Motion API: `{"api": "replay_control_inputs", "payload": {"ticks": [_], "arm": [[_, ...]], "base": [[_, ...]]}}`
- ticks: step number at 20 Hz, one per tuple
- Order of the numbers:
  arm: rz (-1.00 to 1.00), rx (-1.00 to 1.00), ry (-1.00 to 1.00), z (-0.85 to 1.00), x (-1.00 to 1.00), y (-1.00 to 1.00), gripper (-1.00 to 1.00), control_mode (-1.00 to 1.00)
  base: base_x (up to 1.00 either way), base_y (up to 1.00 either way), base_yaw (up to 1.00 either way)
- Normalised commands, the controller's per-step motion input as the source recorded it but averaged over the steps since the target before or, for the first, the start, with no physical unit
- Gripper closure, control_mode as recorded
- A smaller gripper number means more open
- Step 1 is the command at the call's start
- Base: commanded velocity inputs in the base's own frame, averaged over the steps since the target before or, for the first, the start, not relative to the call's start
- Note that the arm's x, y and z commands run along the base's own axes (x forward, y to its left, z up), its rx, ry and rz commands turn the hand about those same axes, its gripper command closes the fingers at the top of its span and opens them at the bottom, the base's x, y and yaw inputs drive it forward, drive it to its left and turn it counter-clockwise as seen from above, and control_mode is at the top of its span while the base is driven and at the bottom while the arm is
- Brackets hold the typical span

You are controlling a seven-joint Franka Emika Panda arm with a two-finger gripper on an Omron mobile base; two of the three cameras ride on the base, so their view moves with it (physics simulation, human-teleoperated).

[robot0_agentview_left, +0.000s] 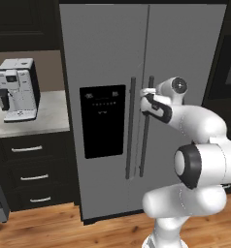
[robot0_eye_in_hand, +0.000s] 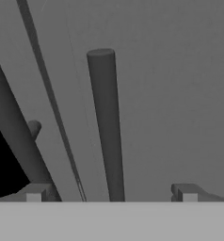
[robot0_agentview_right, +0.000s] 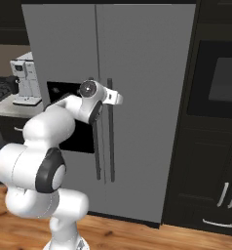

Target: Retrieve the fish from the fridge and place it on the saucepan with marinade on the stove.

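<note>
The gripper [robot0_eye_in_hand: 111, 190] is standing wide open, its 2 fingers straddling the right door's handle [robot0_eye_in_hand: 107, 127] on the closed fridge [robot0_agentview_left: 107, 53], gripping nothing; contact cannot be told.

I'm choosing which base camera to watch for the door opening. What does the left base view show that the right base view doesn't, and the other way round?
Left base view alone: three drawers under the counter, and the whole black dispenser panel, which the arm partly hides in the other view. Right base view more fully: a dark built-in oven and cabinets right of the fridge. Both share: the closed fridge, its two vertical handles, the coffee machine on the counter, the wooden floor, and the gripper, open at the right-hand handle.
</note>
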Motion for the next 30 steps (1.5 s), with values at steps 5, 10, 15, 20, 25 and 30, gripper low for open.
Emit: {"api": "replay_control_inputs", "payload": {"ticks": [5,10,15,20,25,30], "arm": [[0.00,0.00,0.00,-0.12,0.44,-0.03,-1.00,-1.00],[0.00,0.00,0.00,-0.12,0.45,0.00,-1.00,-1.00],[0.00,0.00,0.00,-0.12,0.45,-0.02,-1.00,-1.00],[0.00,0.00,0.00,-0.12,0.45,-0.09,-1.00,-1.00],[0.00,0.00,0.00,-0.12,0.45,-0.08,-1.00,-1.00],[0.00,0.00,0.00,-0.18,0.41,0.00,1.00,-1.00]], "base": [[0.00,0.00,0.00],[0.00,0.00,0.00],[0.00,0.00,0.00],[0.00,0.00,0.00],[0.00,0.00,0.00],[0.00,0.00,0.00]]}}
